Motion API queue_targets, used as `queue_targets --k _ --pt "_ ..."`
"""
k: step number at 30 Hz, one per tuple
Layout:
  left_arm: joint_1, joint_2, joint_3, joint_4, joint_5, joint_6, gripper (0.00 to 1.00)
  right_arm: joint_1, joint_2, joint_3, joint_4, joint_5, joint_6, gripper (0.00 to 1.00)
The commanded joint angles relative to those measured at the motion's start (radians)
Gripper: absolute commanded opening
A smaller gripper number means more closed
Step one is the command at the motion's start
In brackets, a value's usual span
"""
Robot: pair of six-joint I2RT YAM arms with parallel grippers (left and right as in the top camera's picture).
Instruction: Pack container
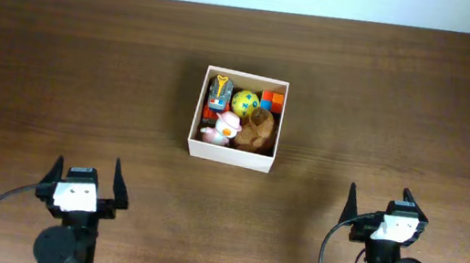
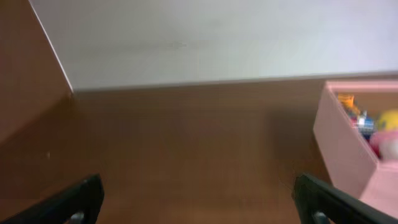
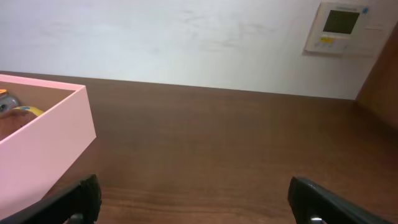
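Nearest the arms' edge of the table (image 1: 89,56), the left gripper (image 1: 89,166), moving, and the right gripper (image 1: 380,196), still, are seen well apart from each other. Each has its jaws spread wide with nothing held between them, which is judged to be a pose that leaves the middle of the table unobstructed. Bare wood is shown beyond both pairs of fingers in the wrist views. Farther out, roughly between the two arms, the container (image 1: 231,156) is set on the table, well apart from either gripper (its walls look pink in the wrist views, white from above). Inside it a toy car (image 1: 218,92), a yellow ball (image 1: 245,102), red and orange blocks (image 1: 273,100), a brown plush toy (image 1: 260,128) and a small white and pink figure (image 1: 224,128) are packed close together. No loose toy is seen on the table, so the packing is judged done or nearly so. Farthest off, a pale wall (image 3: 186,37) with a control panel (image 3: 339,26) is seen.
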Motion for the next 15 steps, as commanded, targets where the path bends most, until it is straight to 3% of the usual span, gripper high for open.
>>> queue_targets --k 1,5,15 --pt "0.005 -0.01 -0.014 -0.057 0.014 0.02 0.99 -0.008 -0.011 -0.009 0.0 -0.013 -0.007 0.99" --pt "0.005 -0.008 -0.013 -0.165 0.014 0.02 0.99 -0.008 -0.011 -0.009 0.0 -0.013 -0.007 0.99" --pt "0.005 -0.006 -0.013 -0.163 0.011 0.02 0.99 -0.008 -0.011 -0.009 0.0 -0.013 -0.007 0.98"
